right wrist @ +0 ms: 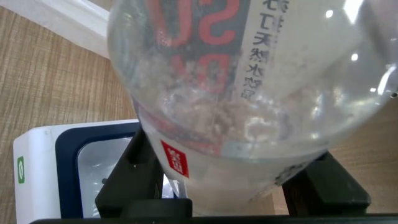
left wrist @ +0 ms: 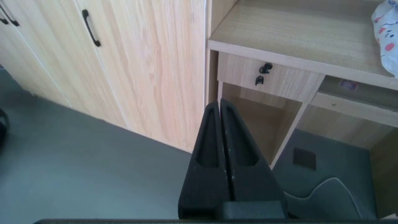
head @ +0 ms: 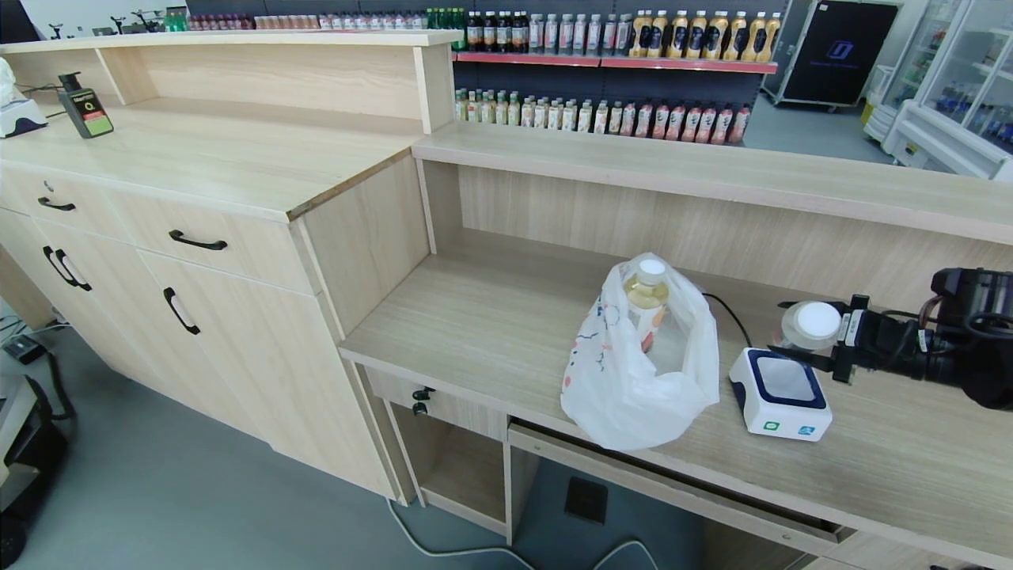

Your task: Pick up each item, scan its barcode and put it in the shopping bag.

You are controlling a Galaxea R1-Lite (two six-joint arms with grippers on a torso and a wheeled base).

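Note:
A clear bottle (head: 816, 321) with a white cap and a red-printed label is held roughly upright in my right gripper (head: 801, 336), which is shut on it just above the white scanner (head: 779, 393) with its dark blue window. In the right wrist view the bottle (right wrist: 249, 87) hangs close over the scanner (right wrist: 68, 165), with black fingers (right wrist: 134, 183) on either side of it. The white plastic shopping bag (head: 633, 380) stands open to the left of the scanner, with a yellowish drink bottle (head: 647, 297) upright inside. My left gripper (left wrist: 219, 124) is shut on nothing, low over the grey floor before the counter.
The scanner's black cable (head: 724, 309) runs behind the bag along the counter (head: 475, 317). A raised ledge (head: 712, 170) borders the counter's back. Cabinet doors with black handles (head: 180, 310) stand to the left, and a small key lock (left wrist: 262, 70) sits under the counter edge.

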